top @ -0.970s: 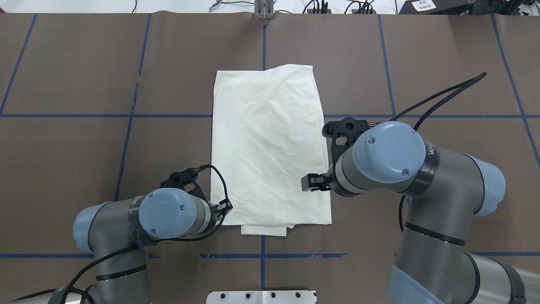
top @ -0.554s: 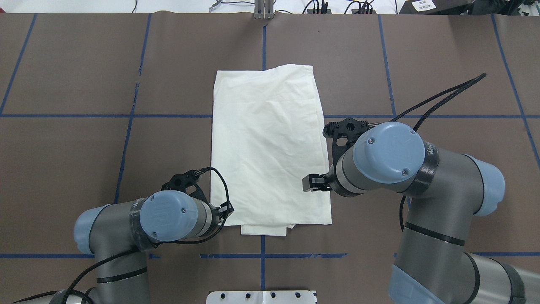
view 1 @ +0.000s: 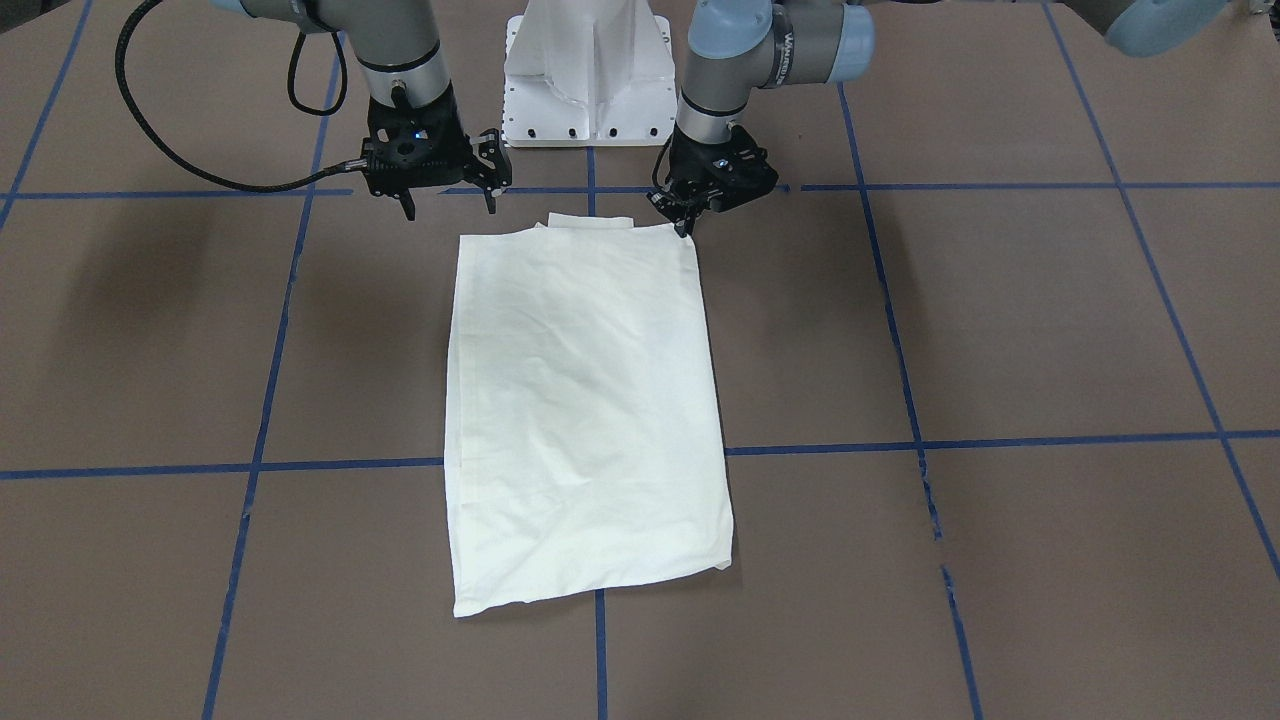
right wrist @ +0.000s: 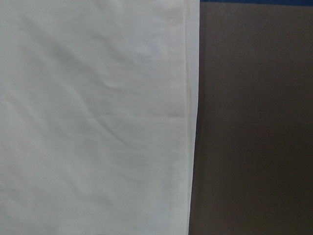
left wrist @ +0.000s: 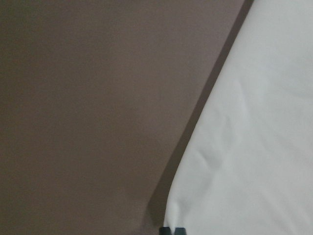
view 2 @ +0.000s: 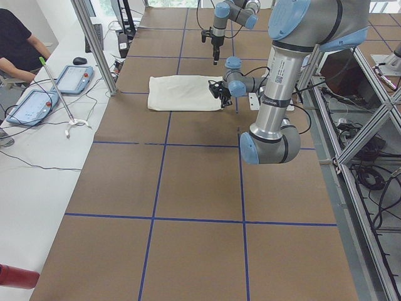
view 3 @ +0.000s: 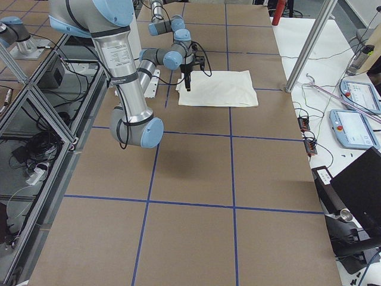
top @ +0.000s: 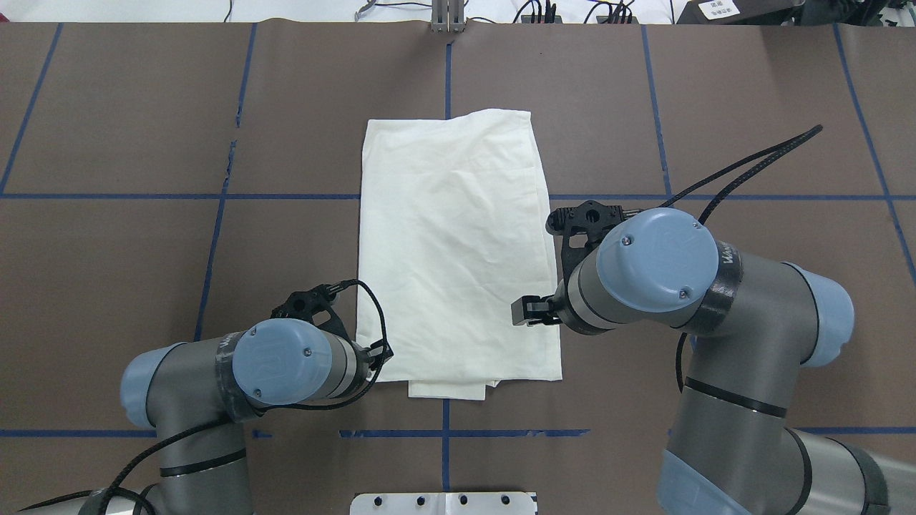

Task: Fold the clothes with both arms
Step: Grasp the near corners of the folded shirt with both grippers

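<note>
Change: little since a second ago; the left arm has shifted only slightly by the shirt's corner; the right arm and the cloth lie as before
T-shirt point(top: 451, 243): folded into a long cream rectangle, plain side up, flat at the middle of the table point(top: 143, 129); a lower layer peeks out at the robot-side edge
Left gripper point(view 1: 684, 222): low at one robot-side corner of the shirt, fingertips pressed together; whether cloth is pinched between them cannot be told
Right gripper point(view 1: 449, 205): fingers spread wide, raised near the other robot-side corner
Surroundings: blue tape lines point(top: 215, 250) grid the brown table; a white pedestal base point(view 1: 588, 70) stands behind the shirt
</note>
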You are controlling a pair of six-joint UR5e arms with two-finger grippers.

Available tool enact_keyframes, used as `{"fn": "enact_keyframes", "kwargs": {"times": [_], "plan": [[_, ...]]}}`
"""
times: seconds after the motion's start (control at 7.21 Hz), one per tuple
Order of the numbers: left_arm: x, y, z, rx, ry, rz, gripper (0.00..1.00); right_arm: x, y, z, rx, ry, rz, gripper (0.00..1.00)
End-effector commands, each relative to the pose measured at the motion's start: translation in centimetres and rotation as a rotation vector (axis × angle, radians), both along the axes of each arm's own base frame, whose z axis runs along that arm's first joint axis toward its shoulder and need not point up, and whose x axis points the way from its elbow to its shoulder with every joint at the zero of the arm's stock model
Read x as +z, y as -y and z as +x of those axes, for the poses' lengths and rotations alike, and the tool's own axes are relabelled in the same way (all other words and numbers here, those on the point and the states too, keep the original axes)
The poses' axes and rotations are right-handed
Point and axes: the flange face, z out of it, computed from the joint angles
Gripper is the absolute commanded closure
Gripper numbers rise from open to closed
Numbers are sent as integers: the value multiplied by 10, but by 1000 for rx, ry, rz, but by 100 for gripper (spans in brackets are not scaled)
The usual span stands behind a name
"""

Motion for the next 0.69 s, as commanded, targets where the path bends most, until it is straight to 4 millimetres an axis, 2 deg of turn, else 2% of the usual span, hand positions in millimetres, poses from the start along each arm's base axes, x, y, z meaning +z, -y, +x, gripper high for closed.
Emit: {"fn": "enact_keyframes", "kwargs": {"times": [0.0, 0.28, 0.55], "plan": [[-4, -5, -2, 41, -5, 35, 100, -1, -12, -16, 65, 14, -97, 0], [-6, -7, -1, 50, -7, 41, 100, 1, -30, -49, 179, 140, -241, 0], [-5, -7, -1, 52, -5, 45, 100, 7, -30, -72, 294, 132, -363, 0]]}}
